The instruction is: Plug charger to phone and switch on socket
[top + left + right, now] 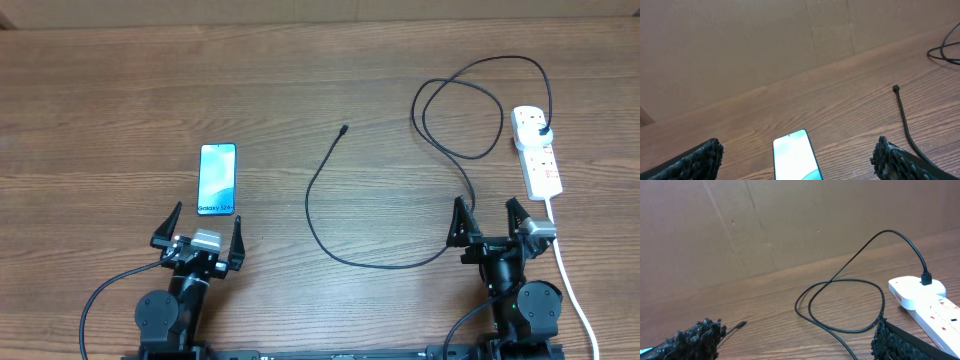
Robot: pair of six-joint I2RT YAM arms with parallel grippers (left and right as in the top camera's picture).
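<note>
While my left end effector (207,215) and right end effector (486,203) hang spread and empty, I fear the thin charger (308,196) slipping my pinch or its tip shoving the loose phone (217,179).

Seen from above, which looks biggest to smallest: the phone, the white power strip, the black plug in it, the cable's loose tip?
1. white power strip, biggest.
2. phone.
3. black plug.
4. cable's loose tip, smallest.

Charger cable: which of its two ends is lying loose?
The small connector tip, bare on the wooden table right of the phone; the plug end sits in the white power strip.
</note>
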